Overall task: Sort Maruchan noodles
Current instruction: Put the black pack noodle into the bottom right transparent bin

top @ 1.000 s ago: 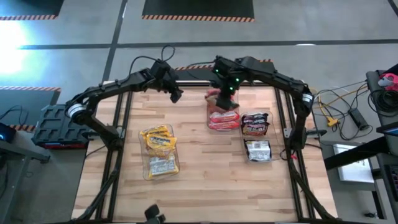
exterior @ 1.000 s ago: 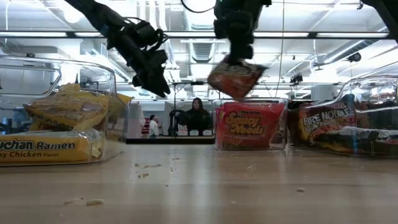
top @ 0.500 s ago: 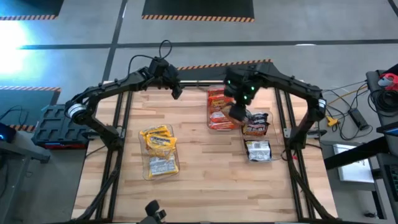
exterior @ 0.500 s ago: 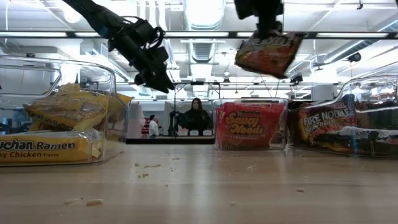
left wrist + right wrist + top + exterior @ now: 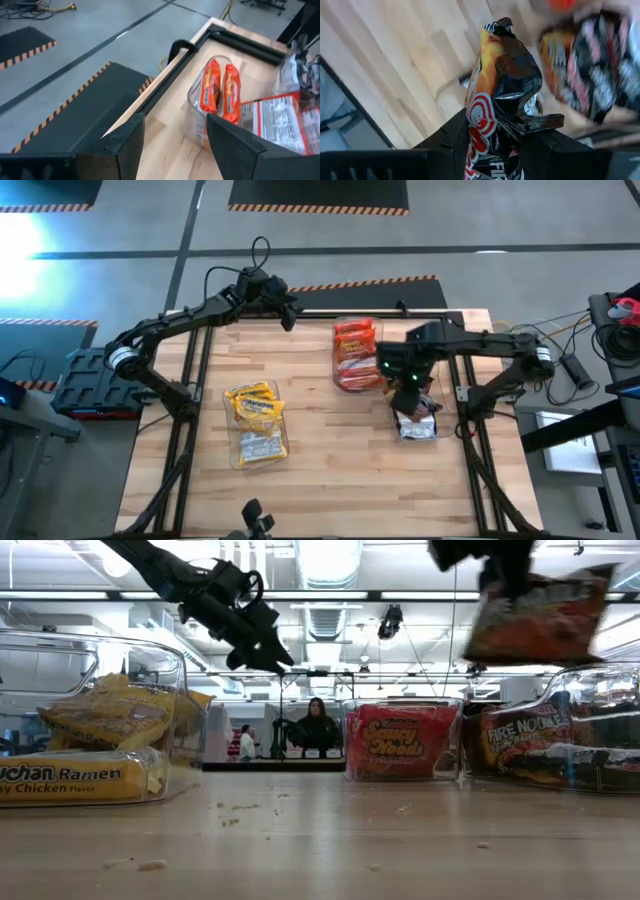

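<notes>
Swinging rightward off the red bin [image 5: 355,352], the right gripper [image 5: 410,377] now hangs above the dark-packet bin [image 5: 418,423], clamped on a dark packet [image 5: 540,618]. The packet stands on edge, long axis running out from the fingers; the thin pinch could let it slip outside. The left gripper [image 5: 287,313], parted and empty, waits at the table's far edge.

Overhead and table-level cameras share the table [image 5: 330,450]; wrist cameras look close.

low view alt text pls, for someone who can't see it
The right gripper holds a dark noodle packet above the bin of dark packets. The left gripper hangs open and empty.
</notes>
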You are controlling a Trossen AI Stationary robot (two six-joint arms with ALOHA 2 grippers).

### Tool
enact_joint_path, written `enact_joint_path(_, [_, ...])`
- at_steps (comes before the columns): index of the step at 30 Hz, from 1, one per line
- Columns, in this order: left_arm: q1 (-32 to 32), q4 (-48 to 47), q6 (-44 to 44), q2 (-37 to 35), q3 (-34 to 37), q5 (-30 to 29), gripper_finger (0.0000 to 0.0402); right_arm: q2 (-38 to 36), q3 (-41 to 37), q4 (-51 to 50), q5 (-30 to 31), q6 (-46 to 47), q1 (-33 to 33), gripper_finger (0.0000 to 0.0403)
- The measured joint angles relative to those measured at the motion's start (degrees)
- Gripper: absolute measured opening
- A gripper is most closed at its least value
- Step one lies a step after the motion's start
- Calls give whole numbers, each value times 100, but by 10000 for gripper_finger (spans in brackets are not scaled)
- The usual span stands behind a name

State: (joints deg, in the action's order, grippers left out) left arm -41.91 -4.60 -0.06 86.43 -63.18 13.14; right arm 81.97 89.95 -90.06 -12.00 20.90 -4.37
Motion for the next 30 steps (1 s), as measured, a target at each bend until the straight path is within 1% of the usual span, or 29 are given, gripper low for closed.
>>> enact_joint_path(3, [9,105,-126,0,0,12,194,-194,-572,-7,105,238,100,125])
enact_joint_path(7, [9,256,-400,0,0,155,194,-257,-1229,0,696,206,96,125])
enact_joint_path(11, [10,358,-604,-2,0,406,194,-237,-1662,178,855,-140,99,125])
enact_joint_path(15, [64,354,-724,-2,0,442,194,-140,-2010,254,906,-258,97,125])
enact_joint_path(19, [126,357,-767,-2,0,442,194,-96,-2177,593,890,-353,101,125])
enact_joint_path(23, [140,365,-767,-2,0,445,194,-94,-2152,951,726,-560,97,131])
enact_joint_path(30, [140,372,-671,-2,0,445,194,-101,-2085,1002,700,-646,99,173])
